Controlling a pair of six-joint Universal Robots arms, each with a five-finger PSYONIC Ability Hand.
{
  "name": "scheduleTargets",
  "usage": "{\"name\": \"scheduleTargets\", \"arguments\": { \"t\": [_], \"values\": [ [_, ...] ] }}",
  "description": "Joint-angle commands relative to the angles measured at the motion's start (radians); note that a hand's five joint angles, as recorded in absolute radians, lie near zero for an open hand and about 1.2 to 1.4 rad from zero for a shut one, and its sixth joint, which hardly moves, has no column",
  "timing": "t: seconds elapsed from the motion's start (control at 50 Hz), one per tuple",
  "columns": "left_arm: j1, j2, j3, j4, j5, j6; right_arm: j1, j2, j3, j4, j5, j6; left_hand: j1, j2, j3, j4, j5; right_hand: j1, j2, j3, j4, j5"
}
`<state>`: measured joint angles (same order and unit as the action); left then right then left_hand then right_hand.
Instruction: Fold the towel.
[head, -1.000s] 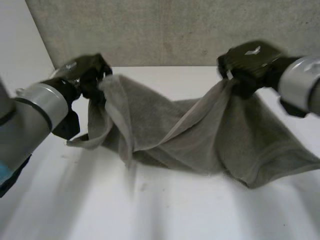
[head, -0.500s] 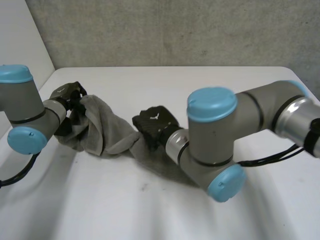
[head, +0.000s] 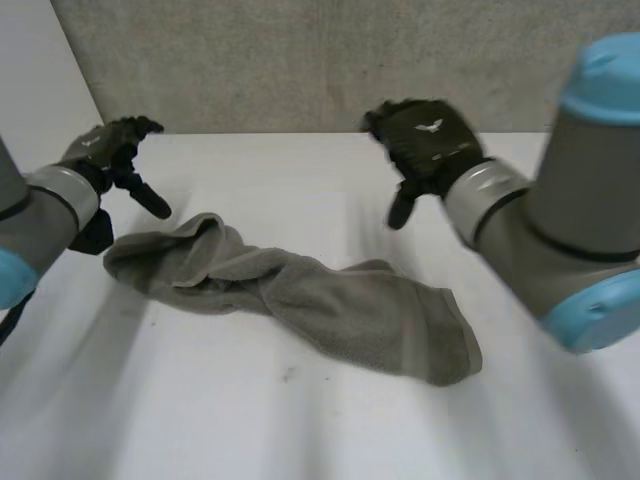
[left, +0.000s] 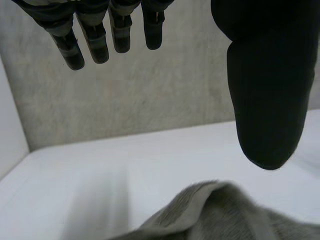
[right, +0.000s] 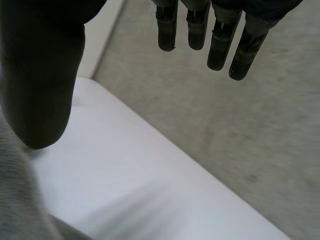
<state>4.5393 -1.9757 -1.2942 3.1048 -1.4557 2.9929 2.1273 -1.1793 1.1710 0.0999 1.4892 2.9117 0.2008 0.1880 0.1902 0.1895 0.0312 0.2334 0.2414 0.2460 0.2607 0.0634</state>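
A grey towel (head: 300, 295) lies crumpled in a long diagonal heap on the white table (head: 300, 420), bunched at its left end and flatter at its right end. My left hand (head: 112, 150) hovers above and just left of the bunched end, open, holding nothing. My right hand (head: 420, 145) hangs above the table behind the towel's right half, open and empty too. In the left wrist view the straight fingers (left: 95, 35) and thumb (left: 265, 95) stand apart over a fold of the towel (left: 220, 212). In the right wrist view spread fingers (right: 220, 35) and thumb (right: 42, 75) hold nothing.
A grey wall (head: 330, 60) rises right behind the table's far edge. A white side panel (head: 40, 90) stands at the far left. Bare table lies in front of the towel and to its right.
Both hands have let go of the towel and opened. The towel has dropped onto the table in a crumpled strip. Both hands have come down and moved left.
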Motion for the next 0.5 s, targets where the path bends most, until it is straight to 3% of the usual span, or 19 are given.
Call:
{"name": "scheduleTargets", "arguments": {
  "t": [0.02,0.14,0.24,0.38,0.5],
  "values": [
    [-0.011,0.169,-0.155,0.002,0.106,0.001,-0.119,-0.051,0.061,0.087,-0.010,-0.005,0.016,0.028,0.026,0.027,0.011,-0.059,-0.067,-0.071,-0.086,-0.063],
    [-0.028,0.241,-0.303,0.029,0.152,0.057,-0.171,-0.017,0.096,0.167,-0.038,-0.008,0.036,0.049,0.047,0.047,0.031,-0.019,-0.027,-0.032,-0.047,-0.024],
    [-0.072,0.230,-0.385,0.094,0.152,0.179,-0.196,0.024,0.136,0.172,-0.095,-0.008,0.051,0.064,0.062,0.062,0.046,0.019,0.011,0.006,-0.008,0.014],
    [-0.135,0.111,-0.444,0.205,0.143,0.383,-0.198,0.104,0.159,0.167,-0.150,-0.005,0.048,0.061,0.059,0.059,0.043,0.084,0.076,0.071,0.056,0.079],
    [-0.141,0.023,-0.439,0.319,0.127,0.416,-0.195,0.191,0.145,0.161,-0.175,0.003,0.051,0.064,0.061,0.062,0.046,0.087,0.079,0.074,0.059,0.082]
  ]
}}
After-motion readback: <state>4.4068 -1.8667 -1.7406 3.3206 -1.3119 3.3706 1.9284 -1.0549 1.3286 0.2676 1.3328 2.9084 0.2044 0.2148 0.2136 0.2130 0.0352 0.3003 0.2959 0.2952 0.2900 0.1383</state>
